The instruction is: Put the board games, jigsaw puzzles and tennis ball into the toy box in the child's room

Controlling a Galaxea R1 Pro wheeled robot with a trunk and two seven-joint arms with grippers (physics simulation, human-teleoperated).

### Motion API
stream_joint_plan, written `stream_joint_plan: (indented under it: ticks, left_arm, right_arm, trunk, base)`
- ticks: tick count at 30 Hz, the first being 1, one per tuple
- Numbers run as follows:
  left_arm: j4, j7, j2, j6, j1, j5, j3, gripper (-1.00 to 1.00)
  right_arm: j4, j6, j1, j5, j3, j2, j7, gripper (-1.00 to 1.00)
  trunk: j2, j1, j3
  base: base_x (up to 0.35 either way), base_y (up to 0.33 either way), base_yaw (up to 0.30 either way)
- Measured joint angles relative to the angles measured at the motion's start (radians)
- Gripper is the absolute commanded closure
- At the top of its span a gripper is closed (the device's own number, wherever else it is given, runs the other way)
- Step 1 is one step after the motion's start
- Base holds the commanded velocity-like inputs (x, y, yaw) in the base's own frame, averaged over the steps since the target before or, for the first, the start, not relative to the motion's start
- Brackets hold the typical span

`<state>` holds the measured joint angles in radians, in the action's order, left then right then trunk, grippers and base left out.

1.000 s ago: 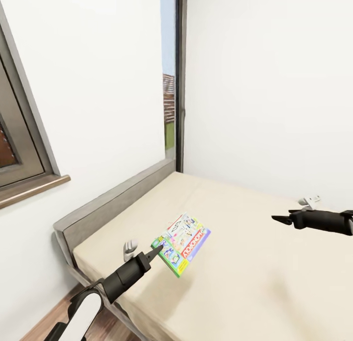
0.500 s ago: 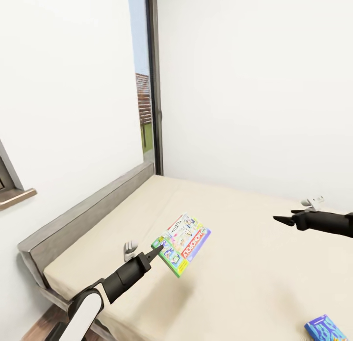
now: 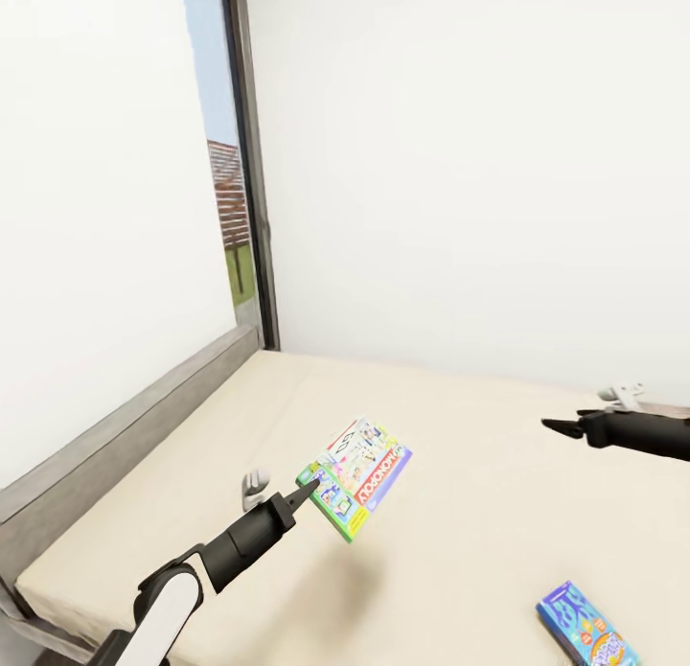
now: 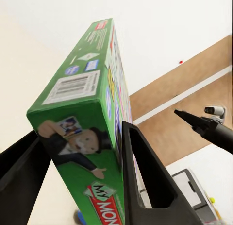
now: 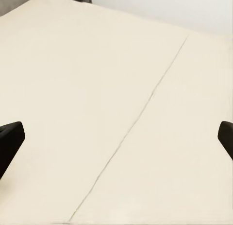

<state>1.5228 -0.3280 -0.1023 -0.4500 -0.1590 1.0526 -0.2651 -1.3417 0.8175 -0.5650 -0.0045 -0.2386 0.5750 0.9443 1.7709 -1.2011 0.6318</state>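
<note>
My left gripper is shut on the edge of a green-edged board game with a white top and a red band, holding it tilted in the air above the bed. In the left wrist view both black fingers clamp the box's green end. A smaller blue board game lies flat on the mattress at the lower right. My right gripper hovers over the mattress's right side, and the right wrist view shows its fingertips spread wide over bare mattress, open and holding nothing.
The bed's grey headboard runs along the left wall. A narrow tall window with a dark frame stands in the room's corner. White walls border the bed at the back. A brown wooden surface appears in the left wrist view.
The camera has turned right, so the window and headboard slid left in the picture and the blue game came further into view. Both arms hold the same pose, the left still gripping the game.
</note>
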Motion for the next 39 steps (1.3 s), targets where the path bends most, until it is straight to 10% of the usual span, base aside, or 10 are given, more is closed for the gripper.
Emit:
stream_joint_plan:
  ticks: [13, 21, 26, 35, 39]
  left_arm:
    - [0.000, 0.000, 0.001, 0.000, 0.000, -0.001, 0.000, 1.00]
    - [0.000, 0.001, 0.002, 0.000, 0.000, -0.002, -0.001, 1.00]
    - [-0.001, 0.009, 0.002, 0.000, 0.000, -0.001, 0.000, 1.00]
    - [-0.004, 0.025, 0.002, 0.000, 0.000, -0.001, 0.000, 1.00]
    - [-0.004, 0.025, 0.001, 0.000, 0.000, -0.001, 0.000, 1.00]
  right_arm:
    - [-0.116, 0.009, 0.078, -0.003, -0.018, -0.018, 0.011, -1.00]
    - [-0.262, 0.101, 0.169, 0.004, -0.044, -0.130, -0.014, -1.00]
    - [-0.268, 0.090, 0.174, 0.014, -0.045, -0.154, -0.181, -1.00]
    - [-0.270, -0.007, 0.175, 0.033, -0.049, -0.274, -0.443, -1.00]
    - [-0.268, -0.012, 0.175, 0.051, -0.047, -0.286, -0.677, -1.00]
  trunk:
    - [-0.091, 0.050, -0.041]
    - [-0.147, 0.081, -0.066]
    - [-0.182, 0.100, -0.081]
    - [-0.245, 0.134, -0.110]
    - [-0.273, 0.150, -0.122]
  base:
    - [0.000, 0.000, -0.295]
    - [0.000, 0.000, -0.277]
    - [0.000, 0.000, -0.257]
    - [0.000, 0.000, -0.265]
    - [0.000, 0.000, -0.281]
